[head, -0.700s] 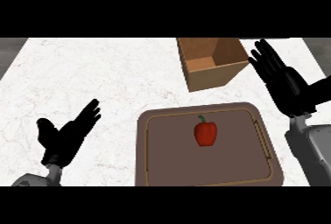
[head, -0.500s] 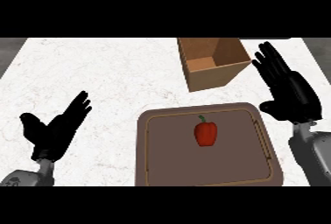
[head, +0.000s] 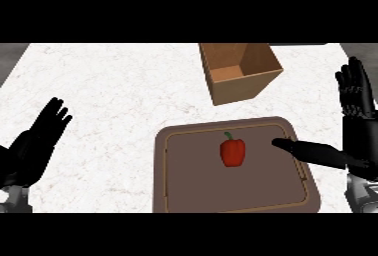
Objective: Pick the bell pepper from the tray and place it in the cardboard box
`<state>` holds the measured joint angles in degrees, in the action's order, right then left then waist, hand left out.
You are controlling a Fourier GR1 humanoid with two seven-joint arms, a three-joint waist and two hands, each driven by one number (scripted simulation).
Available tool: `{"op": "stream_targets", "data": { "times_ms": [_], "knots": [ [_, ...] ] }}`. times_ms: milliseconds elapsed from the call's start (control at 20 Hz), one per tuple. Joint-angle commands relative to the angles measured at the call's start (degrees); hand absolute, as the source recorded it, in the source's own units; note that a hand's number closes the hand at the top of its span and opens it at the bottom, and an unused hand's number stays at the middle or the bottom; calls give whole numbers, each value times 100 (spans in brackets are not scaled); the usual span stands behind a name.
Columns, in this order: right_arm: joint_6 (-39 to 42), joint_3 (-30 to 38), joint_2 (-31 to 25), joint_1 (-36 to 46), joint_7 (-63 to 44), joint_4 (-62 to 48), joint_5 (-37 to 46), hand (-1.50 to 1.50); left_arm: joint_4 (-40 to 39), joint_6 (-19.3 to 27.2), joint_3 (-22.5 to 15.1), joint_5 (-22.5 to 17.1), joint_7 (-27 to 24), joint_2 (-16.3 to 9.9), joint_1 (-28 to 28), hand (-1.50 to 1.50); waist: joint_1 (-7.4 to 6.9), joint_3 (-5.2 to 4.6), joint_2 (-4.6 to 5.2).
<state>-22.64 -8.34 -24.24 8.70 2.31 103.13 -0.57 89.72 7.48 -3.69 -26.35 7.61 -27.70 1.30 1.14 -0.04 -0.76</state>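
2 risks stand out: the right robot hand, open and holding nothing, could nudge the pepper sideways with its thumb, which reaches in from 3 o'clock — or tip the box later. Pepper lies mid-tray; box at 12 o'clock shows nothing inside. Left robot hand hovers open at 9 o'clock above the bench.

We only get one view, from the head, looking steeply down on the counter, with tray and cardboard box filling only part of it.
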Motion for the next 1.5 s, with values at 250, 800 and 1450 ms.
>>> {"op": "stream_targets", "data": {
  "times_ms": [250, 800, 1450],
  "knots": [
    [611, -1089, -1247, -568, -1787, 1251, 1910, -150, 75, 60, 169, -20, 111, 20, 80, 0, 6, -38, 26],
    [3288, -2174, -1686, 829, -5763, 1730, 2343, -150, 276, 31, 145, -82, 487, -21, 272, 0, -266, -31, 63],
    [4151, -2391, -68, 2353, -7521, 287, 1565, -150, 240, 57, 145, 246, 325, 225, 208, 0, -158, -3, 76]
  ]
}}
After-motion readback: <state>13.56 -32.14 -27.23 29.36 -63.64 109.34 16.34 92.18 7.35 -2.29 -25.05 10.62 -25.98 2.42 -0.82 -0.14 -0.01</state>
